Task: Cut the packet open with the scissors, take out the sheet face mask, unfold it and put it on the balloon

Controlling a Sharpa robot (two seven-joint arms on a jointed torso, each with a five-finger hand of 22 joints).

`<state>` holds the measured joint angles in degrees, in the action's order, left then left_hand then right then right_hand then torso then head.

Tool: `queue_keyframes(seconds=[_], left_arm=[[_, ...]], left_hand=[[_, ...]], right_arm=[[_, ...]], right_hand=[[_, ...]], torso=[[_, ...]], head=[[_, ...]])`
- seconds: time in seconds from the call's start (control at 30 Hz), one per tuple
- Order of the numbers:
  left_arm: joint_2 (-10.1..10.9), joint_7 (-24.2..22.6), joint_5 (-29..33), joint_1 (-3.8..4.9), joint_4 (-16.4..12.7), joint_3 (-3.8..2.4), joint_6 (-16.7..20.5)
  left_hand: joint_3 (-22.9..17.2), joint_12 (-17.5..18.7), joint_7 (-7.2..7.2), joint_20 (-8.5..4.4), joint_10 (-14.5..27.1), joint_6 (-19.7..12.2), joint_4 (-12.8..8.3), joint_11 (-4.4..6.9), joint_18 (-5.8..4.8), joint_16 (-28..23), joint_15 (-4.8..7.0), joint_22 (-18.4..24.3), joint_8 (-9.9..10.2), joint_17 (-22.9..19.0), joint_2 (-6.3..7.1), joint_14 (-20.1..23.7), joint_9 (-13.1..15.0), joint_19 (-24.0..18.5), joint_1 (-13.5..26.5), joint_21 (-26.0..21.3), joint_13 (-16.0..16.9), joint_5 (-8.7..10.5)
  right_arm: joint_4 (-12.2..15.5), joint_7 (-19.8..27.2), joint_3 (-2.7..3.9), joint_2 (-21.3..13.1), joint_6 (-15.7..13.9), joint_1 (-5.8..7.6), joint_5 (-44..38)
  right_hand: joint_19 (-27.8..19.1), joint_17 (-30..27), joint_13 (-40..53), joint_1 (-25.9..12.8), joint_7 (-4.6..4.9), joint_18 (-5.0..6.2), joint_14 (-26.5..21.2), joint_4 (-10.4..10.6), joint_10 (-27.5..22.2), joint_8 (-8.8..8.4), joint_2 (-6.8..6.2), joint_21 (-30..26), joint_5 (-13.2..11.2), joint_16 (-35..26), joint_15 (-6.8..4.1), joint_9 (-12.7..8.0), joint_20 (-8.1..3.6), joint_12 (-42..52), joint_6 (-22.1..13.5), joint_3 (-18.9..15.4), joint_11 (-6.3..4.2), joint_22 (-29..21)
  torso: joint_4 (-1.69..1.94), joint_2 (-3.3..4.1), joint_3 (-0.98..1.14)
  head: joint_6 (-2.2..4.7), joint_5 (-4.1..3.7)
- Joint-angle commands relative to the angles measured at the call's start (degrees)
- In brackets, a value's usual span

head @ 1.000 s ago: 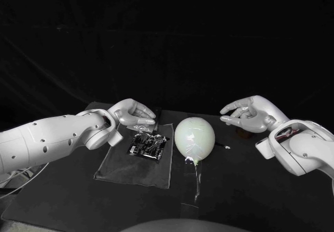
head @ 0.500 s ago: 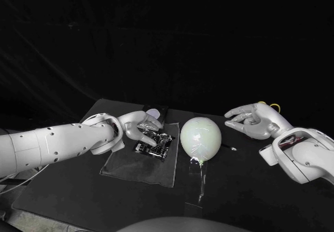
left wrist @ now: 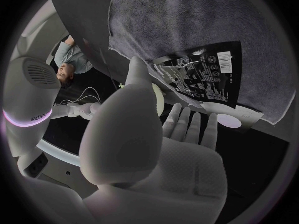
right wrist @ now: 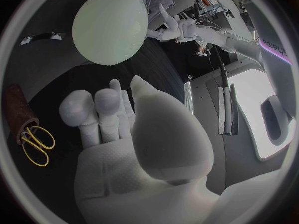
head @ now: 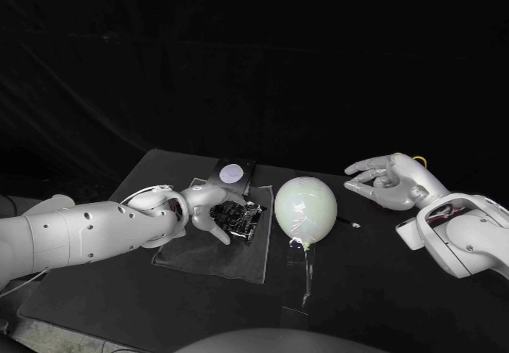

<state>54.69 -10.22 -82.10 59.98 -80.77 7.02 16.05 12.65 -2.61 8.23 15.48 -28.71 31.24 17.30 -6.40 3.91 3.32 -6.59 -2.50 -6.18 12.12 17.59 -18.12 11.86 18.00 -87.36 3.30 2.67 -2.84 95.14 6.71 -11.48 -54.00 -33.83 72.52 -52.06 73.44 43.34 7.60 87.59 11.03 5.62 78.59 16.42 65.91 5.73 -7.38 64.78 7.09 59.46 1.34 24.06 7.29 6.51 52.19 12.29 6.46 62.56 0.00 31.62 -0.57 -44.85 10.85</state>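
Observation:
The black printed packet (head: pixel 237 219) lies on a grey cloth (head: pixel 207 254); it also appears in the left wrist view (left wrist: pixel 201 74). My left hand (head: pixel 206 213) is low at the packet's left edge, fingers apart and pointing down, with its fingertips above the cloth; it holds nothing. The pale balloon (head: pixel 305 209) lies right of the packet, its tail toward me. My right hand (head: pixel 386 181) hovers right of the balloon (right wrist: pixel 111 27), loosely curled and holding nothing. Yellow-handled scissors (right wrist: pixel 34 143) are beyond it, their handle (head: pixel 420 159) peeking out behind the hand.
A white disc (head: pixel 232 173) sits on a black block at the cloth's far edge. A brown cup holds the scissors. A thin clear strip (head: pixel 307 276) runs from the balloon's tail toward the table's near edge.
My left hand has dropped and drawn back to the packet's left side, uncovering the white disc. The right hand has barely moved.

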Motion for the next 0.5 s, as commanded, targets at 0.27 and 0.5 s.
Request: queue_keyframes(seconds=[0.27,0.5], left_arm=[[-2.28,4.15,-6.05,-0.46,2.37,-0.07,-0.22],[-3.15,4.79,-6.45,-0.58,3.37,-0.08,-0.07]], left_hand=[[0.03,-0.49,1.9,-0.93,-2.46,0.85,-0.04,-1.56,2.6,0.64,-0.86,-0.57,-0.65,0.77,-0.1,-2.32,0.44,3.3,-0.66,1.32,0.3,-0.14],[-0.73,-0.54,2.21,-1.16,-3.61,1.55,-0.1,-1.85,3.37,0.8,-0.99,-0.67,-0.95,1.08,-0.54,-3.35,0.73,4.17,-2.81,1.6,0.37,-0.2]], right_arm=[[0.37,0.7,0.03,-0.28,-0.13,-0.09,0.08],[0.77,0.61,0.03,-0.71,0.02,-0.11,0.27]], right_hand=[[-0.4,0.04,-0.12,-0.36,0.11,0.87,-0.27,0.01,-0.33,-0.21,-0.15,-0.29,-0.37,-0.15,0.26,-0.02,-0.1,-0.26,-0.29,0.45,0.15,0.04],[-0.35,0.22,-0.25,-0.49,0.08,0.88,-0.32,0.02,-0.11,-0.17,-0.04,-0.17,-0.29,0.02,0.28,0.06,0.0,-0.23,-0.12,0.71,0.12,0.23]], torso=[[-0.03,-0.03,0.01],[-0.07,0.0,0.03]], head=[[-0.43,-0.44],[-0.61,-0.6]])
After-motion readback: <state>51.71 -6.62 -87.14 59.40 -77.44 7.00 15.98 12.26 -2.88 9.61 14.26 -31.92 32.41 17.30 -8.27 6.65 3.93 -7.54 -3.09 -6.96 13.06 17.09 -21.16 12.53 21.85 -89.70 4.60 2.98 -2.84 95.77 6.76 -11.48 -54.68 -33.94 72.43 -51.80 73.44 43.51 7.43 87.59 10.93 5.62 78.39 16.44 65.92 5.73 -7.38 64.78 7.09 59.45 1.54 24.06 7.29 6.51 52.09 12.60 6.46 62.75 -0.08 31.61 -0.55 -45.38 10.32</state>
